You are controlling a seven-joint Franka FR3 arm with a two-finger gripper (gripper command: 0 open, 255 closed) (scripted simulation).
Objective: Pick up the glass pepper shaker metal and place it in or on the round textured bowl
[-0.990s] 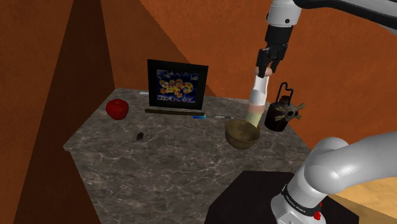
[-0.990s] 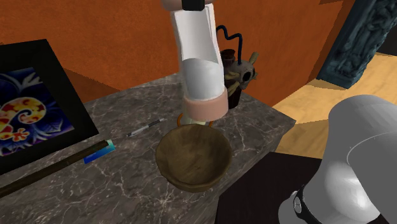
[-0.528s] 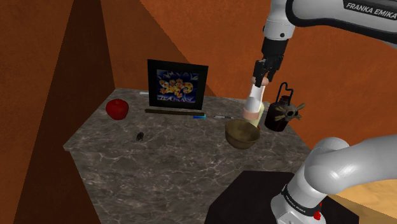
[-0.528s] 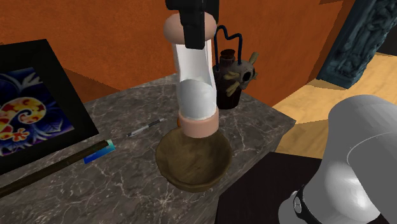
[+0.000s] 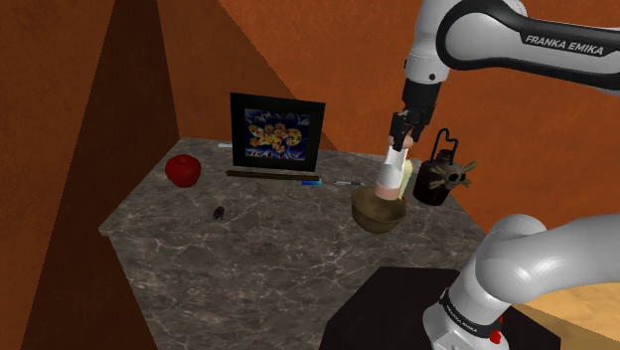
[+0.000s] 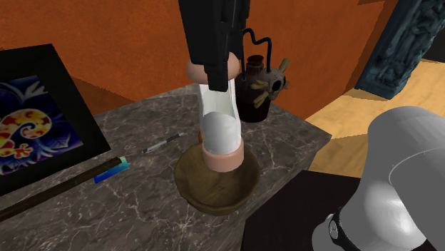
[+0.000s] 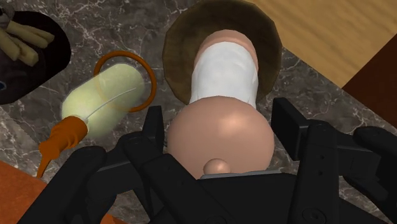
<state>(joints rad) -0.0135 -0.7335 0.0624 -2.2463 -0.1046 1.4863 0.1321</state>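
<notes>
Your all-black pincer is clamped on the rounded pinkish cap of the white-bodied pepper shaker, with one finger pressed to each side of it. The pepper shaker hangs straight below the pincer. Its long axis is close to upright with a slight lean, and its pinkish base is down inside the rim of the round brown textured bowl.

You cannot tell from these views whether the base touches the bowl's floor or sits just above it, so weigh the release on that. A tall, narrow thing let go in a curved bowl will likely tip against the wall, so lowering a little further looks safer than dropping.

The bowl stands on the dark grey marbled table, near the edge towards the stand. A dark jug with a looped handle stands just beside the bowl. A black-framed flower picture and a red apple sit well apart, towards the shoulder view's left. Orange-brown walls close in behind.
</notes>
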